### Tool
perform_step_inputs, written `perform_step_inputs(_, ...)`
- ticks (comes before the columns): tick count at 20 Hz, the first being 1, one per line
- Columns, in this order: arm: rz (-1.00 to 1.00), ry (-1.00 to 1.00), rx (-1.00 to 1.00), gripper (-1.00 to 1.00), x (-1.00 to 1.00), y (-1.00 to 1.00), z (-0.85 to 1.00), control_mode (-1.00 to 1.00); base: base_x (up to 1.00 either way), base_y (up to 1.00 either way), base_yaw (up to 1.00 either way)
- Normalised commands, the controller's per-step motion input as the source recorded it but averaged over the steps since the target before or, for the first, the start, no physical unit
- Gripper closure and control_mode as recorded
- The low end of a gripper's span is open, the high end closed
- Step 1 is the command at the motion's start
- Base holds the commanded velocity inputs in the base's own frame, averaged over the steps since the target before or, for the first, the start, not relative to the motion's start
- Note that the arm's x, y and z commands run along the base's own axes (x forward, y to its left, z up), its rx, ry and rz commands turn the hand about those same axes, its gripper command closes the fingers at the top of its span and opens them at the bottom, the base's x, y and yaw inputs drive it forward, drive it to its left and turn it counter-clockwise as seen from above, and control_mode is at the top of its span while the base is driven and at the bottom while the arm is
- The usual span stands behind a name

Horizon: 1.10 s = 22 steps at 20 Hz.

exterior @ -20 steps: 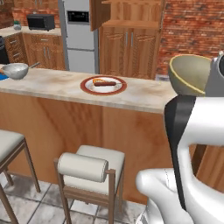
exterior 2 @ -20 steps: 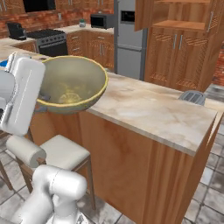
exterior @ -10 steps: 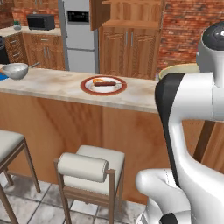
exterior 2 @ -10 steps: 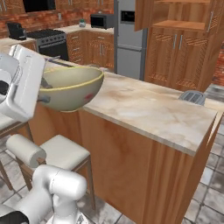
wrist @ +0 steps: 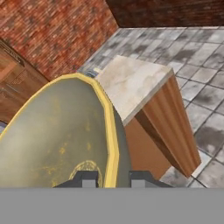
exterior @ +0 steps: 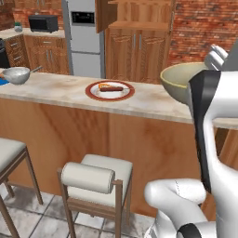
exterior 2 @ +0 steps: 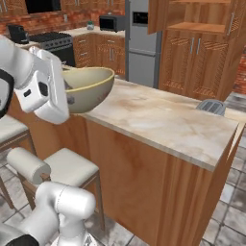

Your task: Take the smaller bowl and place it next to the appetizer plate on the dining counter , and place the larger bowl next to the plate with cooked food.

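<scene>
The larger bowl [exterior: 179, 82], olive-tan with a yellowish rim, hangs just above the right part of the dining counter [exterior: 60, 93]. My gripper [wrist: 112, 178] is shut on its rim, one fingertip inside and one outside. In the right base view the larger bowl [exterior 2: 90, 89] sits nearly level beside my hand. The plate with cooked food [exterior: 110, 90] lies on the counter to the left of the bowl. Far left stands the smaller bowl [exterior: 16, 74], next to a sliver of the blue appetizer plate [exterior: 2, 82].
Two padded stools [exterior: 95, 179] stand in front of the counter's wood-panelled front. A small grey object [exterior 2: 211, 106] sits near the counter's far right end [exterior 2: 192, 134]. Wooden cabinets and a fridge [exterior: 83, 37] line the back wall.
The arm has swung and turned. The larger bowl has gone from tilted, with its inside showing, to nearly level, and has shifted slightly over the counter. The grip has not changed.
</scene>
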Motion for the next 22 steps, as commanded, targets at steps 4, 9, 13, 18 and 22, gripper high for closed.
perform_step_inputs(4,0.19,0.04,0.13,1.00,0.61,-0.27,0.02,-1.00,0.00,0.00,0.00)
perform_step_inputs(9,0.15,0.05,0.10,1.00,0.61,-0.23,0.00,-1.00,0.00,0.00,0.00)
perform_step_inputs(13,0.12,0.04,0.07,1.00,0.42,-0.11,-0.05,-1.00,0.00,0.00,0.00)
perform_step_inputs(18,0.07,0.00,0.05,1.00,0.11,-0.01,-0.18,-1.00,0.00,0.00,0.00)
perform_step_inputs(22,0.04,-0.06,0.04,1.00,0.10,0.00,-0.23,-1.00,0.00,0.00,0.00)
